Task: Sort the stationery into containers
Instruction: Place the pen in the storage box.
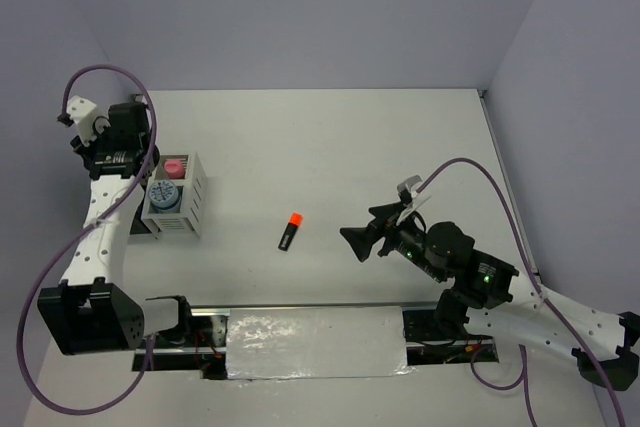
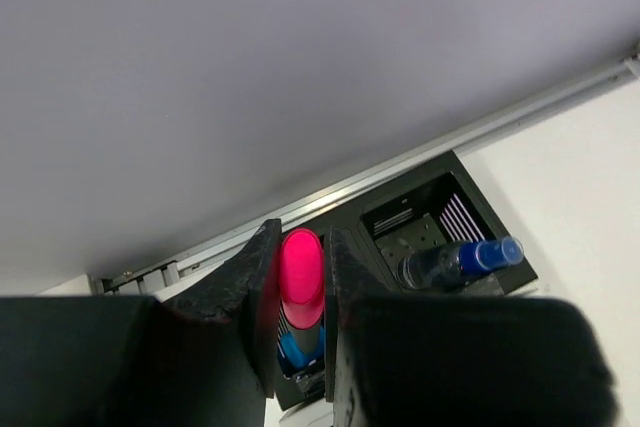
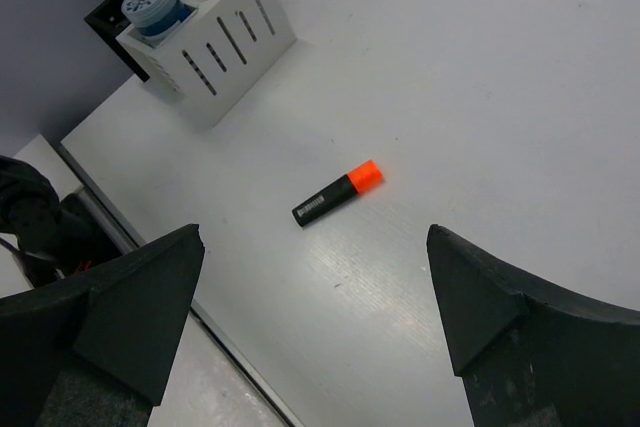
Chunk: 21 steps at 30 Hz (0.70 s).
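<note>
My left gripper [image 2: 301,239] is shut on a pink-capped highlighter [image 2: 302,272], held upright over a compartment of the black pen holder [image 2: 400,190]. A blue-capped item [image 2: 298,349] sits below it in that compartment. A tiny blue-capped bottle [image 2: 470,258] leans in the holder. An orange-capped highlighter [image 1: 290,231] lies on the table; it also shows in the right wrist view [image 3: 338,194]. My right gripper [image 1: 357,238] is open and empty, to the right of it. The white slotted box [image 1: 185,209] holds a pink glitter jar [image 1: 173,165] and a blue-white tin [image 1: 165,193].
The left arm [image 1: 100,227] stands over the far left of the table, beside the white box. A metal rail [image 2: 420,152] runs along the table edge behind the black holder. The grey walls close the table at the back and right.
</note>
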Available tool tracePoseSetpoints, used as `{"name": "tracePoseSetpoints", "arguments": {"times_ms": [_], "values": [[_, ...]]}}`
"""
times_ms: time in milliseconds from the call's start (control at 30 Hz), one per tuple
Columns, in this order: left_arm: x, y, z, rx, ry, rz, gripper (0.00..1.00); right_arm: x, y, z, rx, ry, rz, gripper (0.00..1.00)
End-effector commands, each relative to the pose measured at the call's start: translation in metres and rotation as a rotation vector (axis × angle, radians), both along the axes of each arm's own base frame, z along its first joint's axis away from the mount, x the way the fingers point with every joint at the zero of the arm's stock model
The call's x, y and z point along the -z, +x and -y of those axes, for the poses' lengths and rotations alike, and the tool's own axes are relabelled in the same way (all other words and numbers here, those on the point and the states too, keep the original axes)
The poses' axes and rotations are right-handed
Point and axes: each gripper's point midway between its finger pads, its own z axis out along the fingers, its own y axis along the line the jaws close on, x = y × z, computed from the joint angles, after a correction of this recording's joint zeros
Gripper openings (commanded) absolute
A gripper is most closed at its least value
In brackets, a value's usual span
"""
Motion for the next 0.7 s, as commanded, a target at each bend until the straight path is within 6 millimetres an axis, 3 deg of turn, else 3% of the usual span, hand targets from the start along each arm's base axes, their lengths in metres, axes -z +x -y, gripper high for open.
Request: {"name": "tracePoseSetpoints", "arguments": {"times_ms": [0,267,400,567,667], "values": [[-0.022,-0.005,-0.009,-0.091,0.048,0.164,0.01,0.008,-0.002,0.002,-0.013,-0.03,-0.002,1.0],[0.015,0.006,-0.015,-0.149,0.026,0.097,0.07,0.015,-0.003,-0.005,-0.027,-0.015,-0.025,1.0],[0.032,0.0,-0.019,-0.187,0.019,0.078,0.24,0.013,-0.003,-0.008,-0.036,-0.028,-0.027,1.0],[0.051,-0.003,-0.023,-0.22,0.008,0.048,0.37,0.012,-0.004,-0.009,-0.044,-0.027,-0.027,1.0],[0.06,0.0,-0.023,-0.237,0.001,0.017,0.72,0.014,-0.005,-0.009,-0.046,-0.029,-0.034,1.0]]}}
